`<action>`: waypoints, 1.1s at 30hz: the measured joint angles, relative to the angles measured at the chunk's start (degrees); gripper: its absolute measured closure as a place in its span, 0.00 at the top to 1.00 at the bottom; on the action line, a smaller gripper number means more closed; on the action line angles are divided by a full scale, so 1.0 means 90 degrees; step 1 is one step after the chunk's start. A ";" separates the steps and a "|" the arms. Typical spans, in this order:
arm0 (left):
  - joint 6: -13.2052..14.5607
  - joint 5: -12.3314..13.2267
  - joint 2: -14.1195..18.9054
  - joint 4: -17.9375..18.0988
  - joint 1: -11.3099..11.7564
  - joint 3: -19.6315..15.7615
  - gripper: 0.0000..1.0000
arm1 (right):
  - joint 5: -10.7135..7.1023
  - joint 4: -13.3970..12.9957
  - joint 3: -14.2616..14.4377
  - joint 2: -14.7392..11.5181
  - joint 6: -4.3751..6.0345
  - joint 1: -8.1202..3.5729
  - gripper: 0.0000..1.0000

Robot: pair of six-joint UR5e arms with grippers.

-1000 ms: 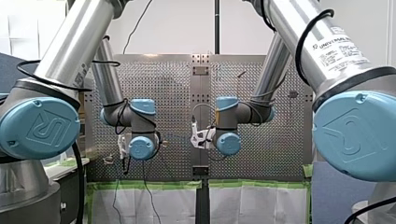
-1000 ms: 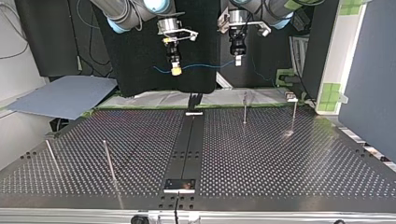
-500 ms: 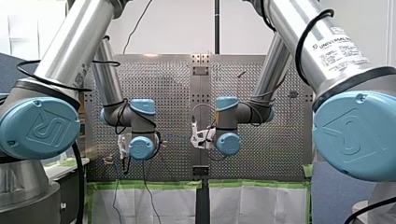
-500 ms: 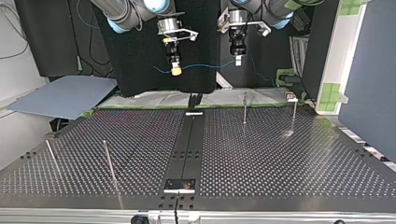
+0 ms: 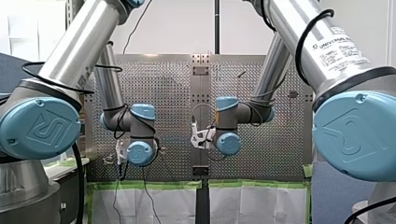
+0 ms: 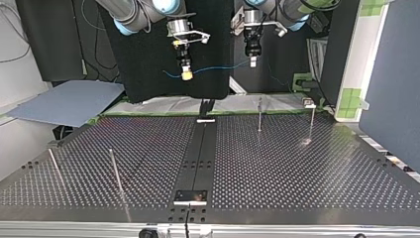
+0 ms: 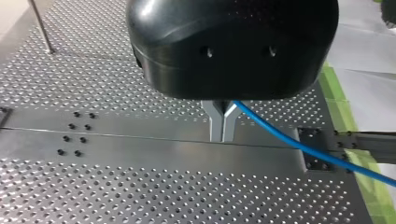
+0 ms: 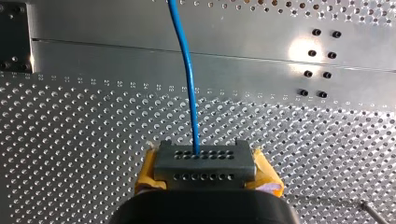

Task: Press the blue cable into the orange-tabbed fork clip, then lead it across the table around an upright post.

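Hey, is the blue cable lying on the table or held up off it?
Held up: the blue cable spans between my left gripper and my right gripper, clear above the table.

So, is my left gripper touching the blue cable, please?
Touching. The left wrist view shows the left gripper shut on the blue cable, which runs out from between its jaws.

Glossy perforated metal table (image 6: 297, 168), smooth blue cable (image 8: 188, 70)

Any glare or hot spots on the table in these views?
Right wrist view: a bright hot spot on the table, clear of the blue cable. Top view: a pale sheen at the foot of a post. Left wrist view: no hot spot.
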 joint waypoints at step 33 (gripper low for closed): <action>0.0000 0.0000 -0.0042 -0.0002 0.0002 -0.0001 0.00 | 0.0127 0.0215 -0.0407 0.0686 -0.0109 0.0262 0.00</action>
